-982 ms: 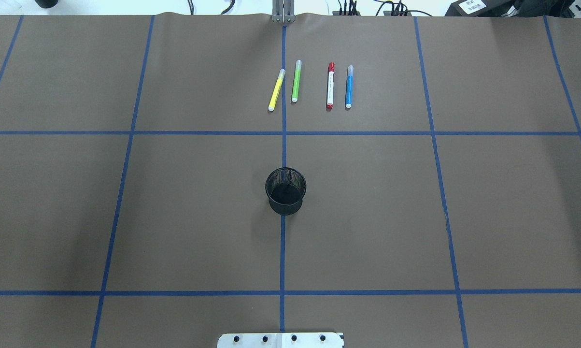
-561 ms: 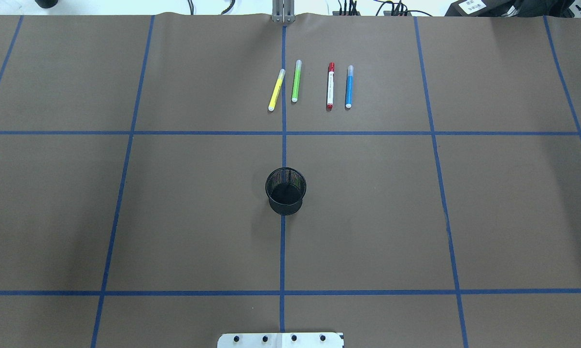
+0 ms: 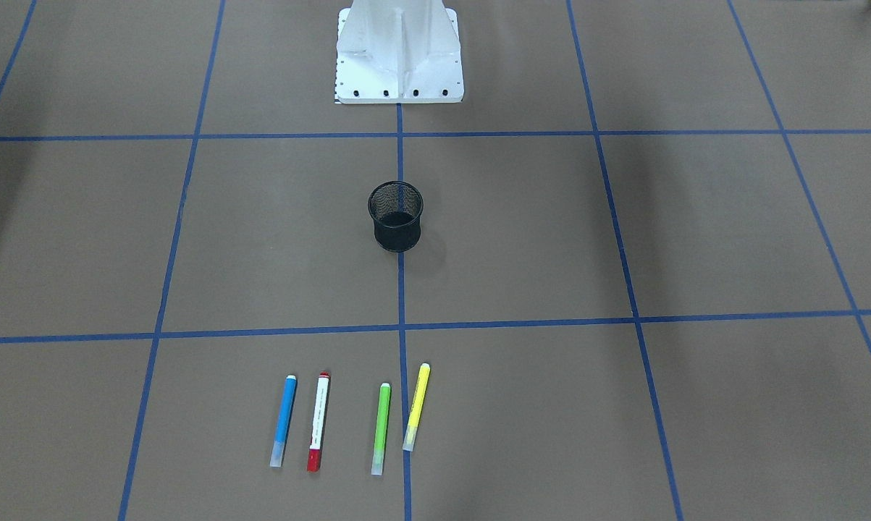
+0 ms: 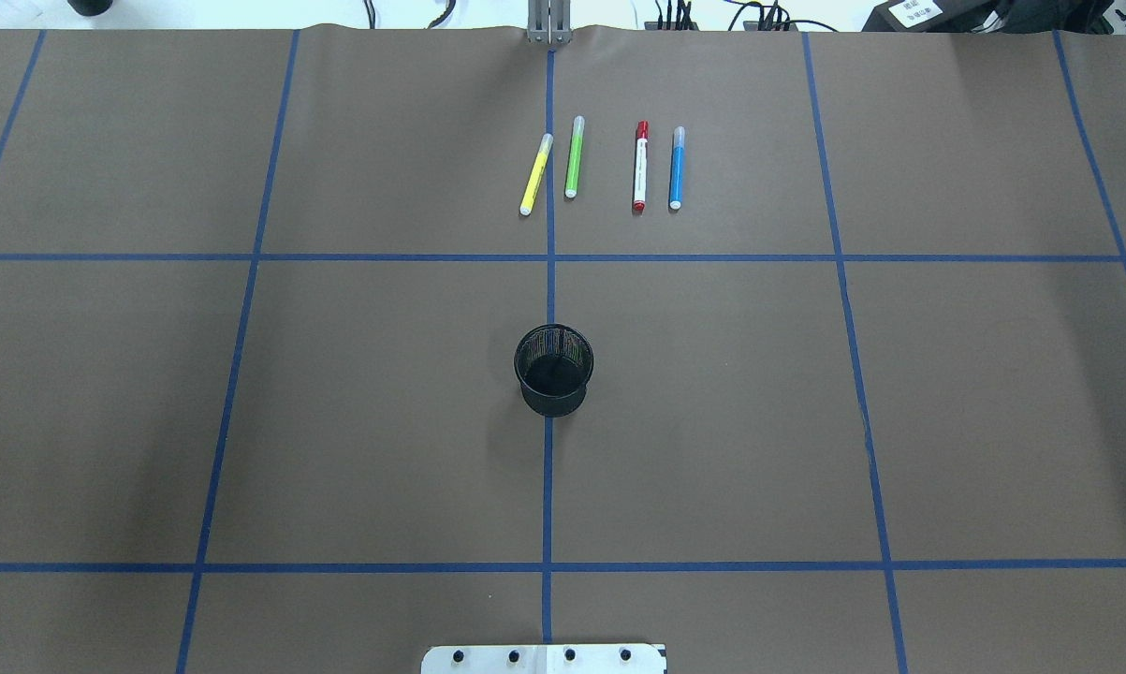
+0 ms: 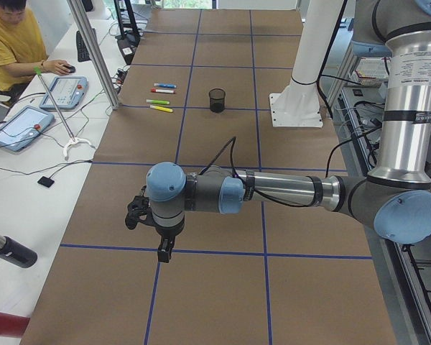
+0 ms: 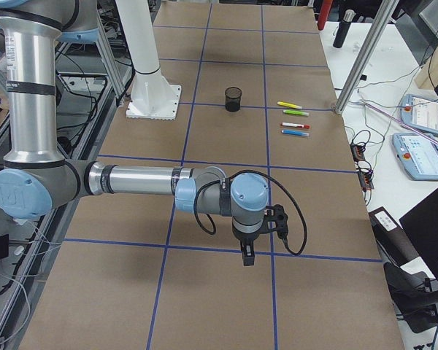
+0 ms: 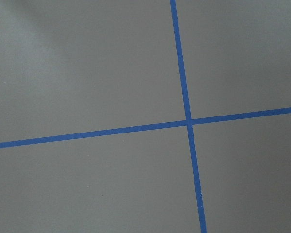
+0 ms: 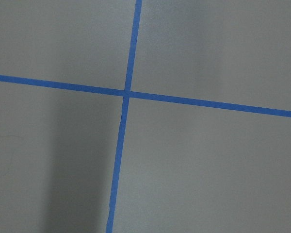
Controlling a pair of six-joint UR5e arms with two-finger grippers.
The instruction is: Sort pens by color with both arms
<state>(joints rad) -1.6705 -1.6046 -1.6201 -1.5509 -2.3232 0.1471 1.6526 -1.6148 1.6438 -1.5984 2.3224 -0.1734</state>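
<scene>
four pens (image 4: 639, 168) lie near the far edge (image 4: 338, 31); mesh cup (image 4: 553, 371) well apart

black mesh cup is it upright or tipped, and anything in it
Upright and empty: the black mesh cup stands on its base, round rim up, and the overhead view shows only its dark bottom inside.

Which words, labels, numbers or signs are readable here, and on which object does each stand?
No text can be read for certain.
White pen with red cap: fine print along the barrel, too small.
Black box at the overhead view's top right: a white label, blurred.
Left arm: a printed label on its upright tube, too small.
Blue pen, green pen, yellow pen, black mesh cup: no text shows.
</scene>
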